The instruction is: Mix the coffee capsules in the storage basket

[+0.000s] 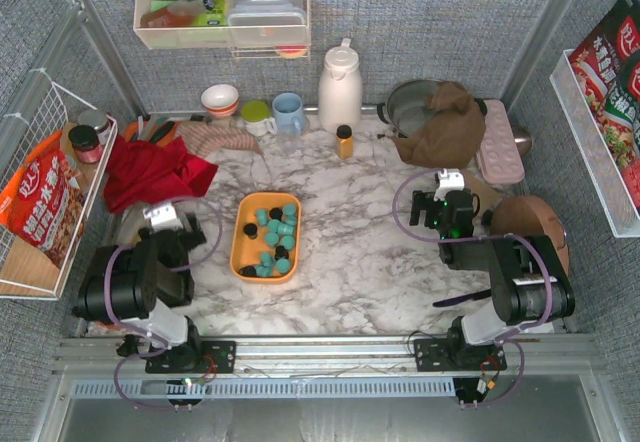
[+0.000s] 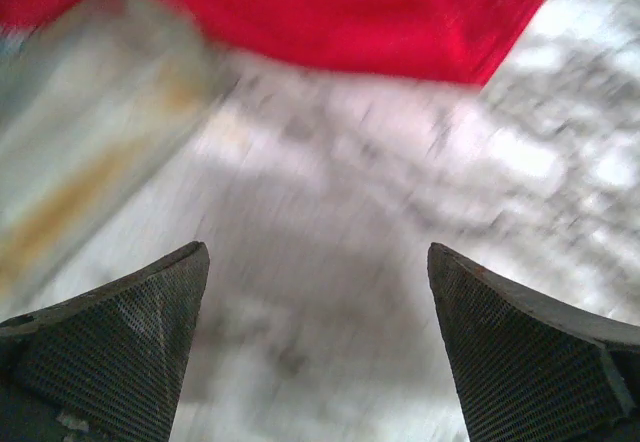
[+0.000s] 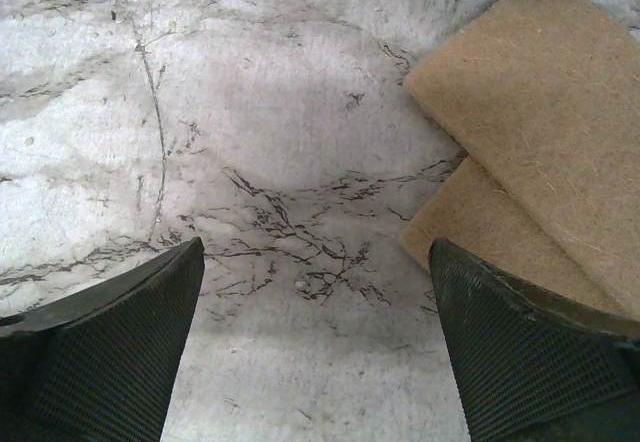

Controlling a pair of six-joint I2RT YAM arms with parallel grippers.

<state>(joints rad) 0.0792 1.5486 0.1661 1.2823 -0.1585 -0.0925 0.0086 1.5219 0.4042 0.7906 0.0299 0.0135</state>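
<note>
The orange-yellow storage basket lies on the marble table, left of centre. Several coffee capsules, mostly teal with a few black, lie loose in it. My left gripper is to the left of the basket, near the red cloth; in the left wrist view it is open and empty over blurred marble. My right gripper is well to the right of the basket; in the right wrist view it is open and empty over bare marble. Neither wrist view shows the basket or capsules.
A red cloth lies at the left. A tan mat sits by my right gripper. A small amber bottle, a white jug, cups, a pot with a brown cloth and a pink tray line the back.
</note>
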